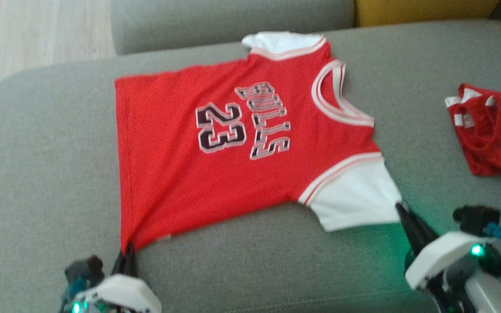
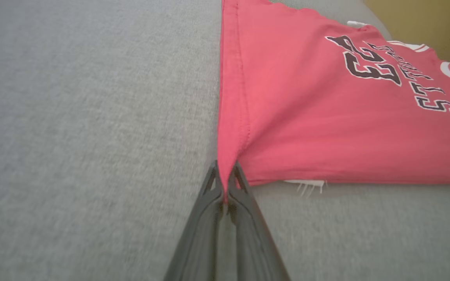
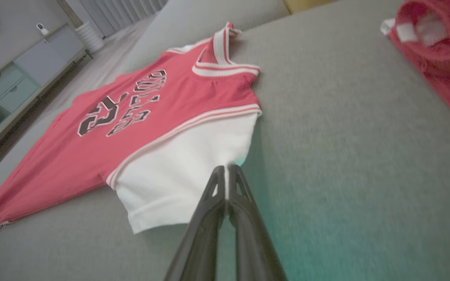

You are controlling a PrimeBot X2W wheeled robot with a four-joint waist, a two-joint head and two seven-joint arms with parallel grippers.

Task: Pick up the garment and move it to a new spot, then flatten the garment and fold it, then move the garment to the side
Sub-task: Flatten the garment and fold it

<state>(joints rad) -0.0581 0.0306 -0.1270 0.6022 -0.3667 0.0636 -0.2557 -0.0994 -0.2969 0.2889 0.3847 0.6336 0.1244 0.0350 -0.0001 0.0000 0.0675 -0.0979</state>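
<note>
- Here, the grey sofa (image 1: 37, 174) carries everything in front of me, with a yellow cushion (image 1: 424, 8) at its far edge.
- The red jersey (image 1: 181, 174) lies spread face up across the middle of the seat. Its hem is toward my left, its collar toward my right, and the number 23 and the lettering sit sideways.
- A second red garment (image 1: 494, 134) lies crumpled on the seat to my right, well apart from the jersey.
- The near white sleeve (image 1: 355, 195) is drawn up off the seat by its corner, pointing toward my right arm.
- My left claw (image 1: 128, 252) is closed on the near hem corner, and the red cloth draws to a point between its tips (image 2: 225, 183).
- My right claw (image 1: 400, 208) is closed on the sleeve's outer corner, with white cloth showing between its tips (image 3: 228, 171).
</note>
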